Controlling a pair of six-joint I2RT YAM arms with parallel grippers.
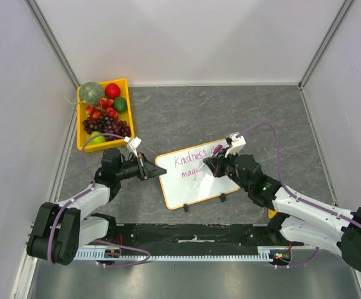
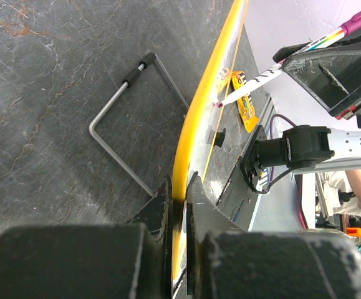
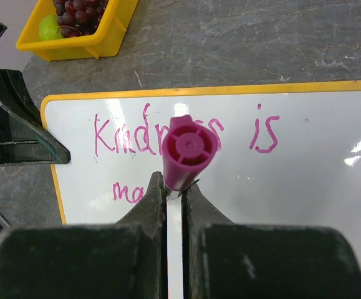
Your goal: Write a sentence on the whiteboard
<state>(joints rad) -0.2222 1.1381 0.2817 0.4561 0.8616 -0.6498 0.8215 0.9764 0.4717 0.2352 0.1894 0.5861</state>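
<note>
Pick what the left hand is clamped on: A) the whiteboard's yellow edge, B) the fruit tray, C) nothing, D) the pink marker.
A: the left hand is shut on the yellow frame of the whiteboard, while the right hand holds the marker.

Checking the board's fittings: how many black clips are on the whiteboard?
2, both on the whiteboard's near long edge: the left clip by the near corner, the right clip further along. Its far edge is partly covered, so more may be hidden.
</note>
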